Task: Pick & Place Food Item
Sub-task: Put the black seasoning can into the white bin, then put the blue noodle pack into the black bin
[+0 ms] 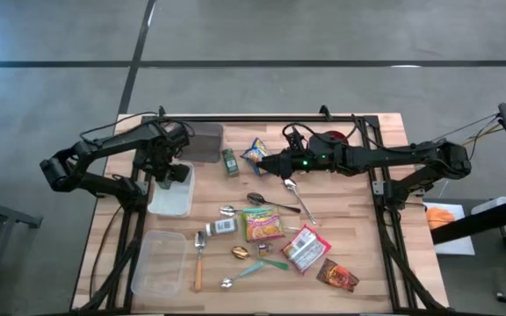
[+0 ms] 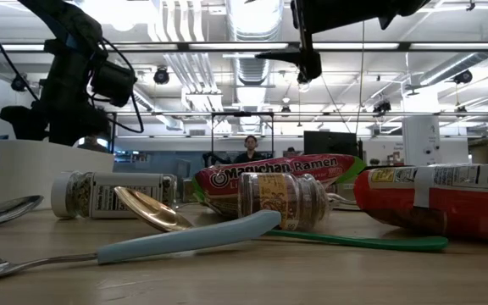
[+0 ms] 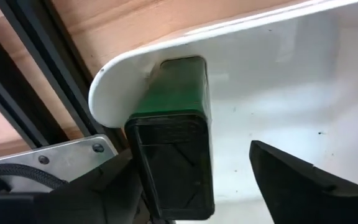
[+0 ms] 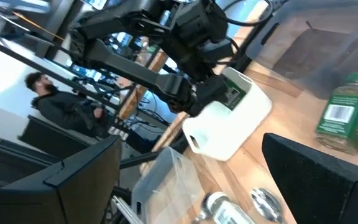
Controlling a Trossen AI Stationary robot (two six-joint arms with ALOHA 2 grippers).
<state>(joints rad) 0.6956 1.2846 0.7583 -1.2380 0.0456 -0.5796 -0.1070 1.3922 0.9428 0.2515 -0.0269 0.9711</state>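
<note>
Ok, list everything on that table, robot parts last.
white tray: one, white, left side
tin: one, green, inside the white tray
grey tub: one, grey, back left
clear tub: one, clear, front left
green jar: one, green, back middle
snack bag: one, blue and orange, beside the green jar
labelled jar: one, white label, middle
ramen packet: one, green and red, middle
red packets: two, red, front right
spoons: several, mixed colours, middle and front
left gripper: open, over the white tray
right gripper: open, near the snack bag
</note>
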